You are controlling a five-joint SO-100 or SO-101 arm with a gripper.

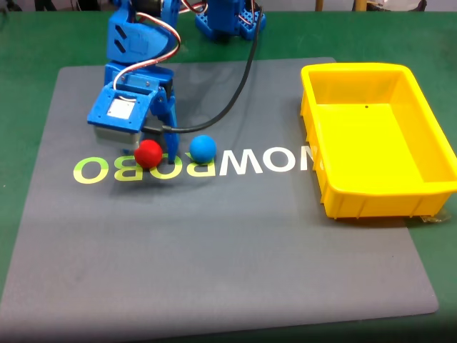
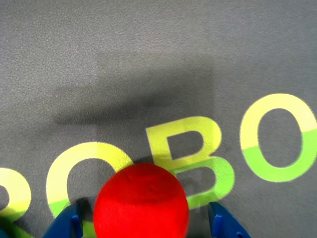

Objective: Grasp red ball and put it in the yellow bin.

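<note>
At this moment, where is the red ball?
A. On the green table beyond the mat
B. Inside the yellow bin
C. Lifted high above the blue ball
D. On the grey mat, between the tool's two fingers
D: the wrist view shows the red ball on the mat's lettering with a blue finger on each side.

In the wrist view, the frame's bottom edge crops the red ball (image 2: 141, 201) and tool (image 2: 143, 225).

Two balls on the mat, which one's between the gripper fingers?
The red ball, flanked by both fingertips in the wrist view. The blue ball sits clear, to its right in the fixed view.
</note>
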